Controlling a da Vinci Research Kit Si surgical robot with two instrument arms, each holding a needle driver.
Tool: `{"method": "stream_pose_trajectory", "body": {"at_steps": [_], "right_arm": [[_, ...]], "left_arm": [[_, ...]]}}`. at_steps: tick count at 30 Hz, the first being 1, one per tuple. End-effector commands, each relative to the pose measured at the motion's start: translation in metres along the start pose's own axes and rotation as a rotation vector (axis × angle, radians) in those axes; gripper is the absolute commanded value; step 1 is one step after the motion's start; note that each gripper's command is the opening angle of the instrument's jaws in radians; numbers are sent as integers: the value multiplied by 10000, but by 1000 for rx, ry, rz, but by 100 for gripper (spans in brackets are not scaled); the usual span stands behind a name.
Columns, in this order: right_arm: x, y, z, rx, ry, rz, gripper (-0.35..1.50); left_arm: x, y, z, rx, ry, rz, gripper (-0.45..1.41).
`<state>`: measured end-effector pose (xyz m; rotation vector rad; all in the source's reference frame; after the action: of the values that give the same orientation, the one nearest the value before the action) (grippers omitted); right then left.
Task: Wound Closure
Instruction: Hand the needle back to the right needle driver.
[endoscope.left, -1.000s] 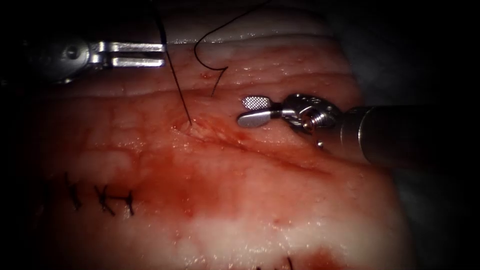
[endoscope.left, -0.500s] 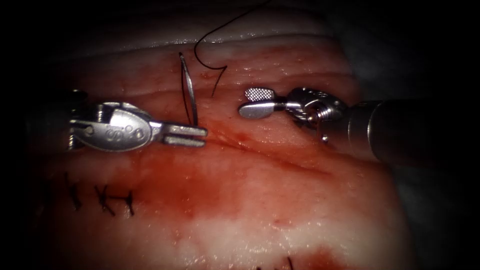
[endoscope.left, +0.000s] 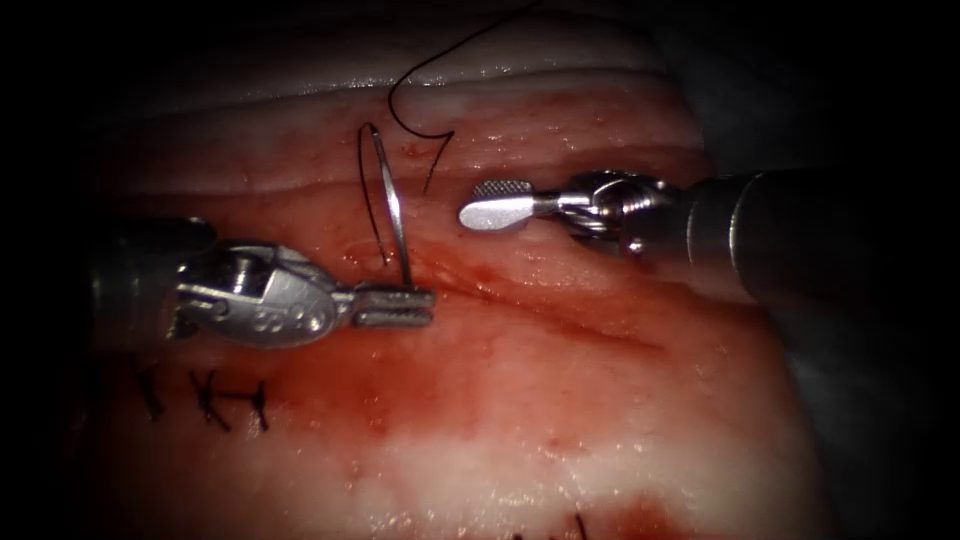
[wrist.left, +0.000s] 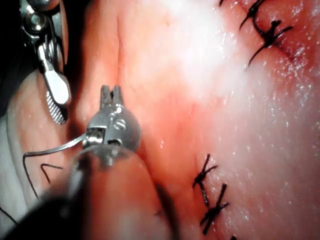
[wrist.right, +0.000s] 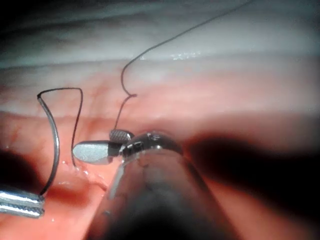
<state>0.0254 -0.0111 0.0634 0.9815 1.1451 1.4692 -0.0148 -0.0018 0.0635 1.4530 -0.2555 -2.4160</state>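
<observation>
I have the left claw — the small silver two-jawed tip of the left arm's tool — clenched on the thin curved steel needle, gripping it at its lower end, near one end of the curve. From that grip the needle rises in an arc above the jaws, clear of the surface; I see none of its length buried in the pink, glistening slab of pork-belly tissue. At the top of the arc the fine black suture thread leaves the needle's upper end, bends over and drops back down just left of the needle to the tissue at the upper end of the dark red cut. A second stretch of the same thread kinks just right of the needle's top and runs up out of sight.

My right claw hangs right of the needle, well apart from it, above the tissue on the right side of the cut. Its jaws stand parted — one smooth blade, one cross-hatched face — and grasp nothing.

From the right wrist camera the needle runs from the left claw up and over, with the thread falling beside the right claw.

Red fluid stains the tissue below the cut, and a row of dark knotted stitches sits in the lower left.
</observation>
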Motion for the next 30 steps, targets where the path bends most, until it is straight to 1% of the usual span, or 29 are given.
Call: {"method": "stream_pose_trajectory", "body": {"at_steps": [1, 6, 11, 16, 22, 30], "right_arm": [[3, 1, 16, 21, -17, 1, 104], [1, -2, 31, 62, -56, 12, 104], [-3, -9, 37, 91, -84, 15, 104], [-8, -19, 38, 113, -101, 17, 104], [-9, -27, 38, 132, -94, 23, 108], [-10, -29, 45, 136, -83, 23, 108]], "left_arm": [[-2, 0, 8, -5, -2, 9, -45], [5, 5, 6, -17, -6, 80, -45], [15, 6, 5, -30, -8, 144, -45], [16, 6, 5, -31, -11, 161, -45], [15, 5, 7, -30, -12, 160, -45], [18, 5, 8, -29, -15, 171, -45]]}}
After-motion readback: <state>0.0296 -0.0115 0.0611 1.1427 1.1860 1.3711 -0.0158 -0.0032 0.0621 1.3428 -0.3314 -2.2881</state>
